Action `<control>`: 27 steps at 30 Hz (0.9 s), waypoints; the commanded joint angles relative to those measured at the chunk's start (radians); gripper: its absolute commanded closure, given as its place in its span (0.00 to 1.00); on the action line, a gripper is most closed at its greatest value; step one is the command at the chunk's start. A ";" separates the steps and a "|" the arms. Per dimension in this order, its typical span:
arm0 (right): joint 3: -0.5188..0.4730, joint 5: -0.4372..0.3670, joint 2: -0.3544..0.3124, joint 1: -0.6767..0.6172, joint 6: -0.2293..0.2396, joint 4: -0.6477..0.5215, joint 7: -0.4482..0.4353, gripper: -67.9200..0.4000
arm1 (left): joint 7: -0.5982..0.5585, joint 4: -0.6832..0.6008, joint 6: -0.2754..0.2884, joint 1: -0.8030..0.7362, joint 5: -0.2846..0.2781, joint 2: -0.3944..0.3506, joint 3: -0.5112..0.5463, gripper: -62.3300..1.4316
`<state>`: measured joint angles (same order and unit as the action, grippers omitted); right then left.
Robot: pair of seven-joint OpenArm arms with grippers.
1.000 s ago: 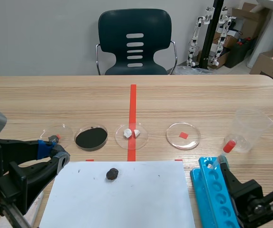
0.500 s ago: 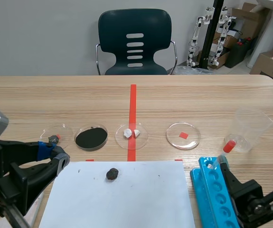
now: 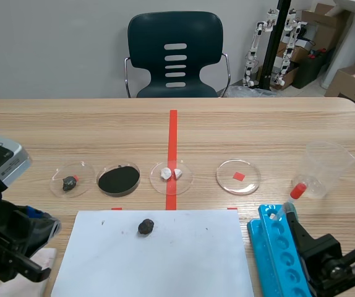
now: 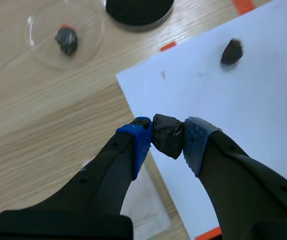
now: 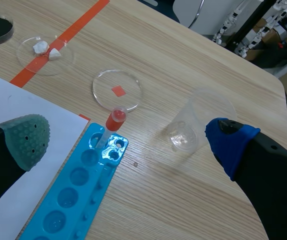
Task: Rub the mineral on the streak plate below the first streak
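The left hand point(image 4: 168, 136), clamped on the dark mineral point(image 4: 166, 134), should press it firmly onto the streak plate point(image 4: 263, 100) and drag steadily; the right hand point(image 5: 127, 137) rests open.

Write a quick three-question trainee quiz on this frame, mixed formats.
1. True or false: the left hand is shut on a dark mineral chunk.
2. What lies on the white sheet? A: a second dark mineral piece. B: a spoon. C: a magnet.
3. Fill in: the right hand is ____ (open or shut).

Key: 1 true; 2 A; 3 open.
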<state>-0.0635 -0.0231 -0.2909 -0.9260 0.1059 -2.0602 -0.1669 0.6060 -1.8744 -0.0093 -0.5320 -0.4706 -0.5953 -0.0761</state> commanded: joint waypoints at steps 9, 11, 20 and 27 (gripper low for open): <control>-0.003 -0.007 0.000 0.002 -0.003 -0.018 -0.011 0.00 | 0.275 0.037 -0.125 0.048 -0.067 -0.004 0.002 0.80; -0.003 -0.007 0.000 0.002 -0.003 -0.018 -0.011 0.00 | 0.327 0.042 -0.154 0.047 -0.067 -0.004 0.011 0.80; -0.003 -0.007 0.000 0.012 -0.003 -0.018 -0.011 0.00 | 0.500 0.048 -0.214 0.048 -0.067 0.022 0.082 0.80; -0.003 -0.007 0.000 0.018 -0.003 -0.018 -0.011 0.00 | 0.547 0.127 -0.214 0.067 -0.069 0.064 0.093 0.80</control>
<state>-0.0635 -0.0231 -0.2909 -0.9195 0.1059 -2.0602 -0.1665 1.1515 -1.7473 -0.2176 -0.4812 -0.5362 -0.5346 0.0174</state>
